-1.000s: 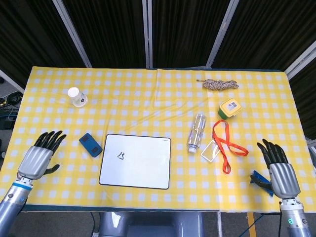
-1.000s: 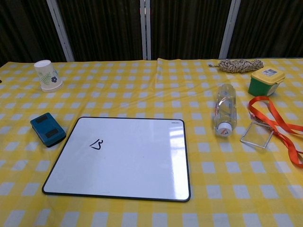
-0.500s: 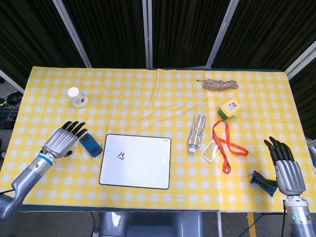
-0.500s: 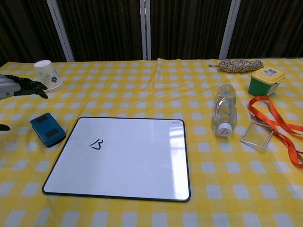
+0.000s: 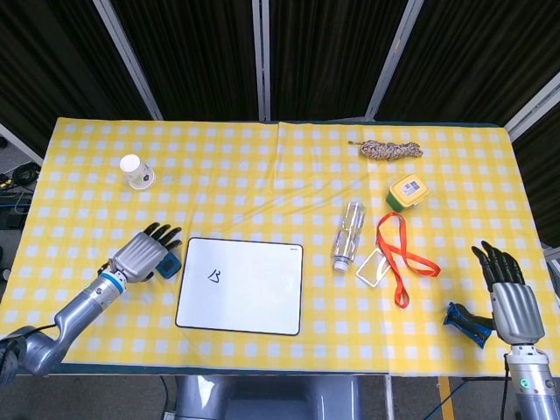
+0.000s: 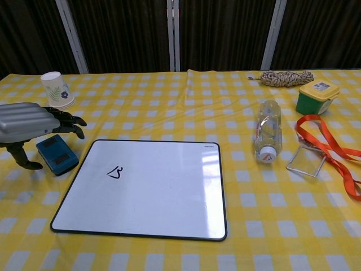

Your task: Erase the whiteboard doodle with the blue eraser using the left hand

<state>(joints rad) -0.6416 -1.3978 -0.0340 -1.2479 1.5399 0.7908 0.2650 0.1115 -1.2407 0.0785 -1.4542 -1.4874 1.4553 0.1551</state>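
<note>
- A table (image 5: 262,166) covered by a yellow and white checked cloth stands in front of dark curtains with pale metal poles.
- A white whiteboard (image 5: 241,285) with a black edge lies flat near the front of the table, left of centre. A small black doodle (image 5: 213,276) sits on its left part.
- The left arm reaches in from the front left corner. The left hand (image 5: 143,256) is at the blue eraser, palm down, its fingers (image 6: 67,119) spread apart with the thumb lowered. It holds nothing, and in the chest view the hand (image 6: 31,121) is low beside the eraser.
- The right hand (image 5: 509,297) hovers at the front right corner, fingers straight and slightly apart, holding nothing. A dark blue object (image 5: 466,323) lies just beside it.
- A clear plastic bottle (image 5: 348,234) lies on its side to the right of the whiteboard, cap toward the front.
- An orange strap (image 5: 402,254) loops beside the bottle, next to a clear square card (image 5: 373,266).
- The blue eraser (image 6: 56,154) lies just beside the whiteboard's left edge, mostly hidden under the hand in the head view.
- A green box with a yellow lid (image 5: 407,192) stands behind the strap.
- A coil of rope (image 5: 390,150) lies near the far edge.
- A paper cup (image 5: 136,171) stands upside down at the far left.
</note>
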